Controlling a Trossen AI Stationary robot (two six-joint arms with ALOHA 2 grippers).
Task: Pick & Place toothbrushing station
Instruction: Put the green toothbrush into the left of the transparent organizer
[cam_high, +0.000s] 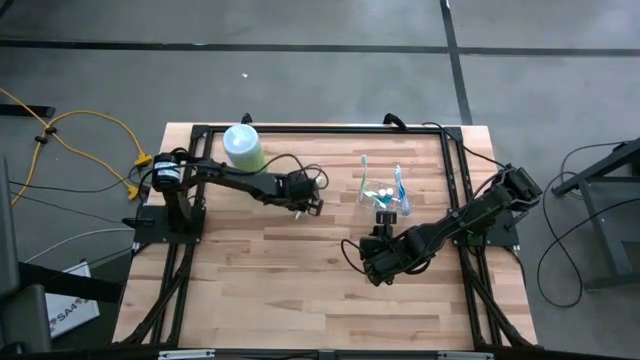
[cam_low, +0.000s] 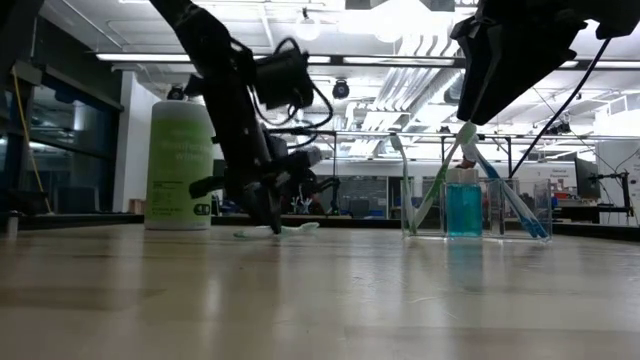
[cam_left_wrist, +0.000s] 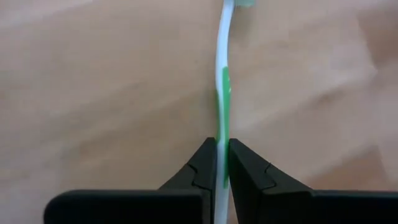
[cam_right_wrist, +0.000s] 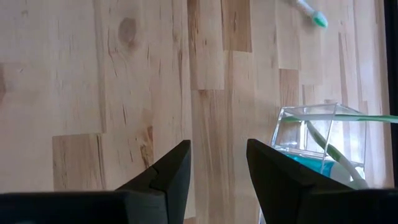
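Observation:
The toothbrushing station (cam_high: 384, 191) is a small clear plastic holder standing on the table right of centre. Toothbrushes lean in it beside a blue-green insert (cam_low: 463, 208). It also shows in the right wrist view (cam_right_wrist: 309, 132). My left gripper (cam_high: 307, 204) is down at the table left of the holder, shut on a white-and-green toothbrush (cam_left_wrist: 222, 68). My right gripper (cam_high: 381, 236) hangs open and empty above the table just near of the holder, which lies beside its fingers (cam_right_wrist: 217, 168). My left gripper pinches the toothbrush's handle (cam_left_wrist: 222, 134) between its two fingertips, across its width. The fingers point down at the table from above. The toothbrush lies about level at the table top (cam_low: 290, 230); whether it rests on the wood or is just clear I cannot tell.
A tall pale-green bottle with a white cap (cam_high: 243, 148) stands at the far left, behind my left arm. A black frame (cam_high: 320, 128) runs round the table's edges. Bare wood (cam_high: 300, 290) lies toward the near edge.

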